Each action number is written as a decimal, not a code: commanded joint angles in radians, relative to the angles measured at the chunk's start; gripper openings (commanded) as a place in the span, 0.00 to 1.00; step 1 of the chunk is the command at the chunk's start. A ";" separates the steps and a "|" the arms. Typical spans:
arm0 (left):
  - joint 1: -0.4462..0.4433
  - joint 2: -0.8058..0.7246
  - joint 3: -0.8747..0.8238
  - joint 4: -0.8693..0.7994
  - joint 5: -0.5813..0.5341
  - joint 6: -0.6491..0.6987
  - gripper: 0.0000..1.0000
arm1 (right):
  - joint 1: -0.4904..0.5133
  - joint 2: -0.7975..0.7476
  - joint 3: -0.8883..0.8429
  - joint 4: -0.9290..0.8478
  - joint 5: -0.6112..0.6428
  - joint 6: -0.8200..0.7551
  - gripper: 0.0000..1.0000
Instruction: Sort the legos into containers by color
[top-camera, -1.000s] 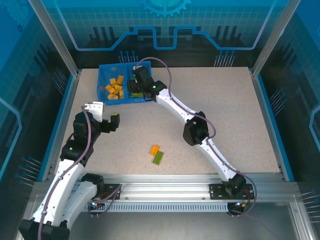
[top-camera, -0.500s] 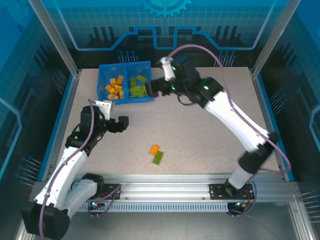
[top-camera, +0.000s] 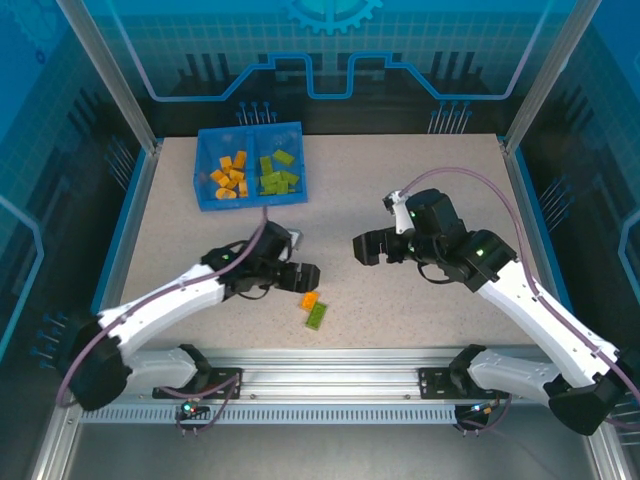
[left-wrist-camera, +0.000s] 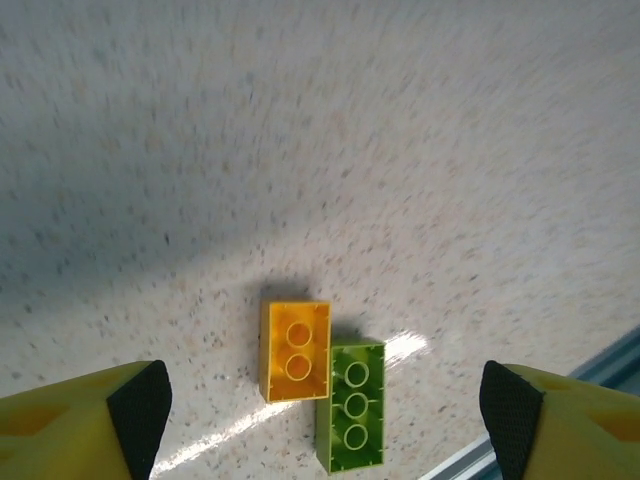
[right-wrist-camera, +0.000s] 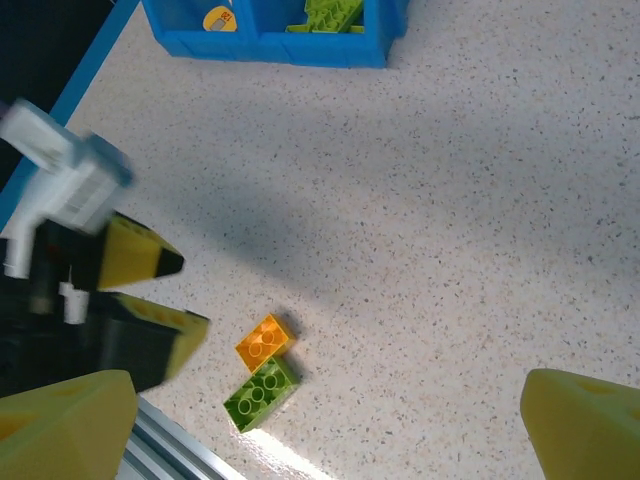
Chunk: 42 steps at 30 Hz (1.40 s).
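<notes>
left fingers (top-camera: 305, 274) now beside legos (top-camera: 315, 315) (apart)

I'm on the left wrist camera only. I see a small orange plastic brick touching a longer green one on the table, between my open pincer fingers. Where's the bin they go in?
Observer: The blue rectangular plastic bin sits at the far left of the table, well beyond the left pincer.
Operator: Which side takes orange?
Observer: Its left half holds the sorted orange bricks; its right half holds the sorted light green bricks.
Operator: Is the other arm in my way?
Observer: No. The right pincer hangs open and empty, to the right of the small orange plastic brick and the longer green plastic brick.
</notes>
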 joint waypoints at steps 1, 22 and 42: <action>-0.010 0.111 0.061 -0.044 -0.082 -0.120 0.84 | -0.014 -0.009 -0.009 0.009 -0.025 0.037 1.00; -0.047 0.455 0.145 -0.043 0.006 -0.054 0.67 | -0.018 0.014 -0.046 0.006 -0.026 0.061 1.00; 0.032 0.202 0.143 -0.094 -0.254 -0.080 0.31 | -0.004 0.093 0.000 -0.022 -0.224 0.028 1.00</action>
